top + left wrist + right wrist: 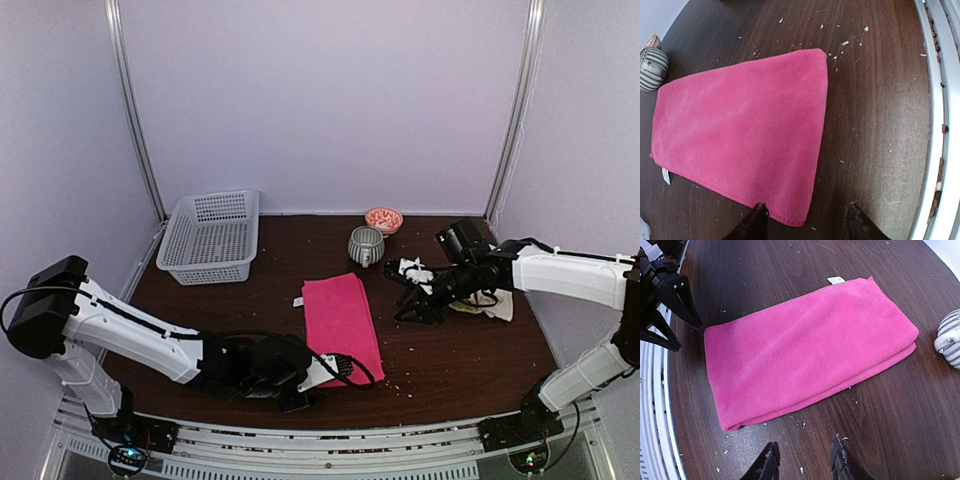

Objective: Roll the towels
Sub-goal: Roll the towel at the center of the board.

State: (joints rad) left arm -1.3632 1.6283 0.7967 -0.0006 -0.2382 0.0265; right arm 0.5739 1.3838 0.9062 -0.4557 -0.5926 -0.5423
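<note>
A bright pink towel (pixel 340 325) lies folded flat in the middle of the table, its white tag (pixel 836 280) at the far left corner. My left gripper (pixel 335 368) sits low at the towel's near end, open. In the left wrist view the left gripper (pixel 806 225) straddles the towel's (pixel 745 135) near corner, one fingertip (pixel 754 222) right at the hem, nothing gripped. My right gripper (pixel 415 300) hovers just right of the towel, open. The right wrist view shows bare table between the right gripper's (pixel 804 462) fingers, short of the towel's (pixel 805 350) long folded edge. A pale cream towel (pixel 490 305) lies bunched under the right arm.
A white plastic basket (pixel 210 235) stands at the back left. A grey striped cup (pixel 365 245) and a small red-and-white bowl (pixel 384 219) stand behind the towel. White crumbs dot the dark wood. A metal rail (pixel 940 125) runs along the near edge.
</note>
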